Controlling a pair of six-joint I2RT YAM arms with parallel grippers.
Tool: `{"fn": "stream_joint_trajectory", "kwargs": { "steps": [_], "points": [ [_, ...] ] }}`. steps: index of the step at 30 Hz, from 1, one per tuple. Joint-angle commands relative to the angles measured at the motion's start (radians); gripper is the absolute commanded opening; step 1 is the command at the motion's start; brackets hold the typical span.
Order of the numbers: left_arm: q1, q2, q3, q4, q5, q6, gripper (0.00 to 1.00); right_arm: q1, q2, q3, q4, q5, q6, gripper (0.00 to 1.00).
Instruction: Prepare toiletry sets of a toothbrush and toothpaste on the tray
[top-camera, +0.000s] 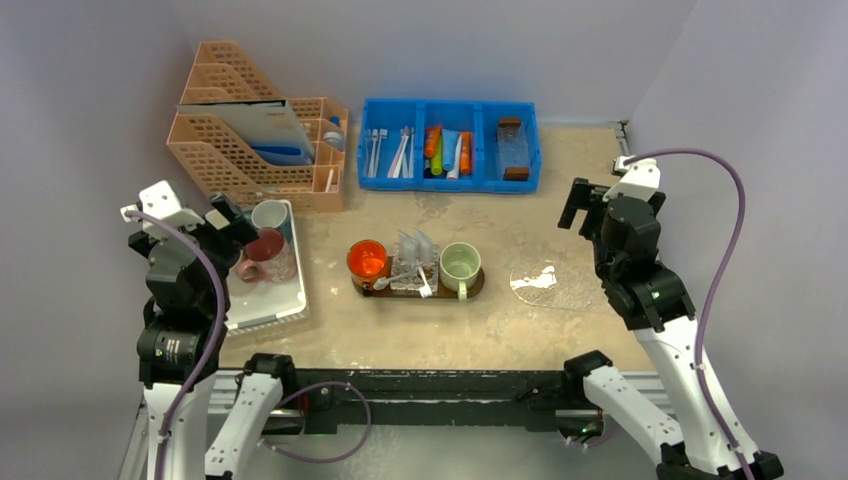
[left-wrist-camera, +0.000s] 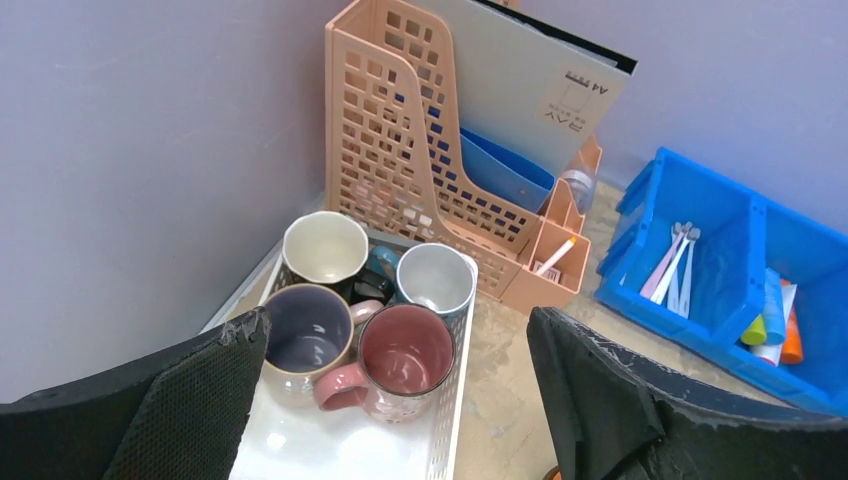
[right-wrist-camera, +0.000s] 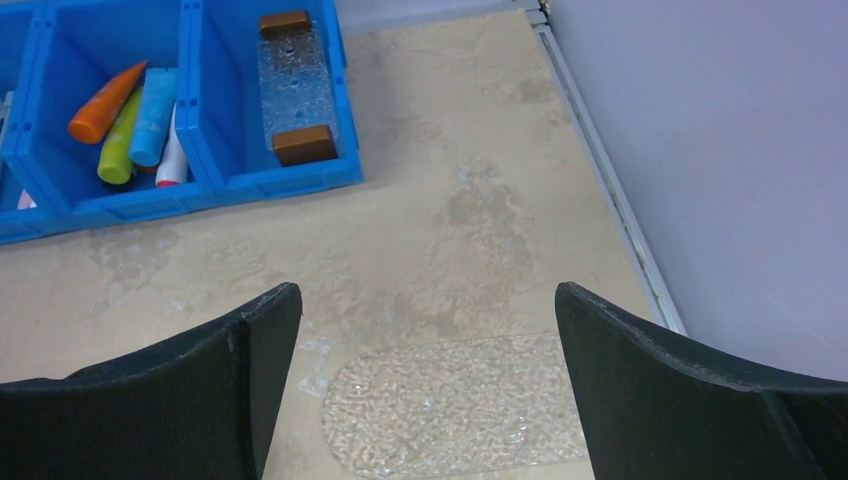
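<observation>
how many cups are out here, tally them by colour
pink cup: 1
purple cup: 1
dark cup, cream inside: 1
grey cup: 1
orange cup: 1
green cup: 1
total: 6

Table (top-camera: 520, 335) carries tray (top-camera: 476, 289), blue bin (top-camera: 445, 184), file rack (top-camera: 225, 160).

You can read print in only one place: the grey folder (left-wrist-camera: 540, 90) standing in the peach file rack (left-wrist-camera: 400, 150). In the left wrist view it carries small dark lettering near its upper corner, turned upside down, with "A4" legible and a larger word beside it that looks like "RAY". In the top view that print is too small for you to read.
</observation>
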Motion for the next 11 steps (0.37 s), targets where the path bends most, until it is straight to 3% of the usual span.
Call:
{"fn": "stream_joint_trajectory", "kwargs": {
  "steps": [1, 11],
  "points": [
    [0.007, -0.016, 0.028, 0.063, 0.009, 0.036, 0.99, -0.004, 0.0, 0.001, 0.037, 0.014, -0.001, 0.99],
    [0.007, -0.026, 0.019, 0.079, 0.027, 0.026, 0.99, -0.004, 0.0, 0.005, 0.03, 0.001, 0.0, 0.99]
  ]
}}
